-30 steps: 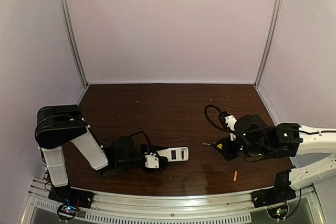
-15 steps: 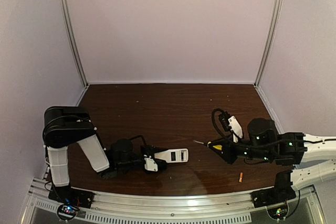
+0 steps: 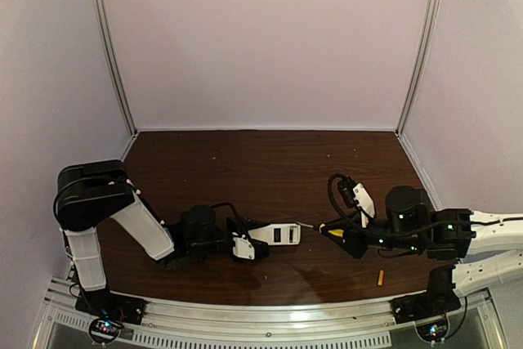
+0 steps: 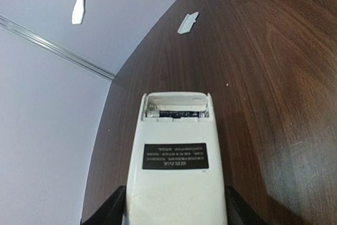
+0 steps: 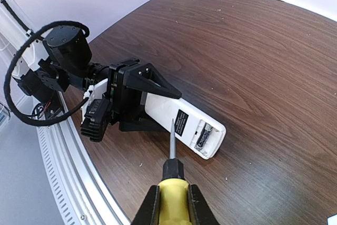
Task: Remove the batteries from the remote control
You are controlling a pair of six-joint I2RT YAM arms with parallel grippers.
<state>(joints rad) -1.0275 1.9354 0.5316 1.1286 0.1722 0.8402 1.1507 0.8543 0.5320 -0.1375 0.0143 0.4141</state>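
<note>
The white remote control (image 3: pixel 276 234) is held back up above the table, its battery recess open at the right end. My left gripper (image 3: pixel 245 244) is shut on its left end, and the left wrist view shows the remote (image 4: pixel 176 167) between the fingers. A dark battery (image 4: pixel 176 113) lies in the recess and also shows in the right wrist view (image 5: pixel 205 135). An orange battery (image 3: pixel 380 278) lies loose on the table near the front right. My right gripper (image 3: pixel 339 234) is shut on a yellow-handled screwdriver (image 5: pixel 174 188), whose tip (image 3: pixel 304 224) is just beside the remote's open end.
A small white cover piece (image 4: pixel 188 22) lies on the table beyond the remote. The metal rail (image 3: pixel 270 316) runs along the near edge. Pale walls enclose the table on three sides. The right arm's black cable (image 3: pixel 335 190) loops above its wrist.
The left gripper has moved the remote to the right. The right gripper has moved the screwdriver left and down until the tip is at the remote's end. The orange battery has rolled slightly right.
</note>
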